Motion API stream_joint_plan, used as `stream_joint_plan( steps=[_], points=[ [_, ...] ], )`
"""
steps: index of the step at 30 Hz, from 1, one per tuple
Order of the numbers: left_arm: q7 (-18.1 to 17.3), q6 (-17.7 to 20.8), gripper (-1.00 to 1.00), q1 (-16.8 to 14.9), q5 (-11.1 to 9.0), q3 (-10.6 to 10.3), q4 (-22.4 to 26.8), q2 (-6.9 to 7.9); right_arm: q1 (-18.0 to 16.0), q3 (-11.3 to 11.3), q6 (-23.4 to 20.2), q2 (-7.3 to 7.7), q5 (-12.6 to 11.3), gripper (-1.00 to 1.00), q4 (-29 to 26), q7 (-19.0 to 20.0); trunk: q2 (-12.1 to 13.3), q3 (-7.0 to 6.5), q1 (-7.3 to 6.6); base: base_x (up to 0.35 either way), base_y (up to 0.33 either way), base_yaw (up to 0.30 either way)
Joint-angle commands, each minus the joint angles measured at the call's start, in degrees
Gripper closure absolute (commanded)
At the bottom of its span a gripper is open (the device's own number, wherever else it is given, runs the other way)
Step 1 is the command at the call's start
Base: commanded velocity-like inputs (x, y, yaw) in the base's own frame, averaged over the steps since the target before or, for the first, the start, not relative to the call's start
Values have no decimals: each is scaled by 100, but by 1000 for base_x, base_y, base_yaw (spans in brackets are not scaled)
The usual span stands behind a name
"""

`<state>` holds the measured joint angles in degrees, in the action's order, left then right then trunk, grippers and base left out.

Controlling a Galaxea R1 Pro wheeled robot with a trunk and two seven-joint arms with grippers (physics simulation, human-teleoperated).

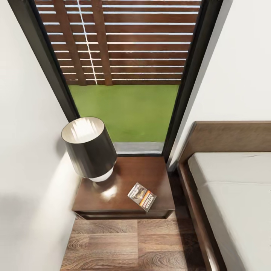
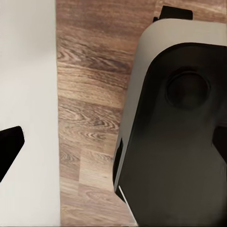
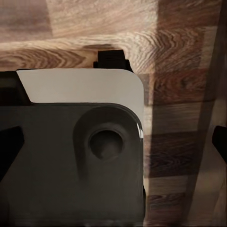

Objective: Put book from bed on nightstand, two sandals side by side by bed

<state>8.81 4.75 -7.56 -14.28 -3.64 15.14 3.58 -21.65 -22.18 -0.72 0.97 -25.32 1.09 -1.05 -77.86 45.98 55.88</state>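
The book (image 1: 142, 196) is lying flat on the nightstand (image 1: 124, 177), near its front right corner and turned at a slant, well apart from the lamp (image 1: 90, 148) that is standing at the back left of the same top. So the book half of the job is looking done from here, and the sandals are what is left. The bed (image 1: 233, 188) is sitting just to the right, across a narrow strip of floor (image 1: 124, 244), with the window (image 1: 124, 75) behind giving onto lawn and fence. That paperback is reading as thin and light, a bit floppy, with a smooth cover on glossy wood, so it is likely sliding easily; if it needed shifting, pinching it across a free edge near the nightstand's front would be the sensible hold. The sandals, going by the task, ought to be light and flat too, best taken across the sole's narrow width. As for the arms, both wrist cameras are looking down at plank floor beside the robot's base (image 2: 179, 127), which suggests both arms are hanging low at the sides. Dark tips are poking in at the edges of both wrist views, but I cannot tell how far either gripper is open, and nothing is visibly being held
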Motion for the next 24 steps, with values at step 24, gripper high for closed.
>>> stream_joint_plan(
  steps=[24],
  points=[
    [-2,17,-100,7,-54,-39,-625,93,152,-49,-13,9,-43,-100,5,-9,962,-428,-528,0,0,0]
  ],
)
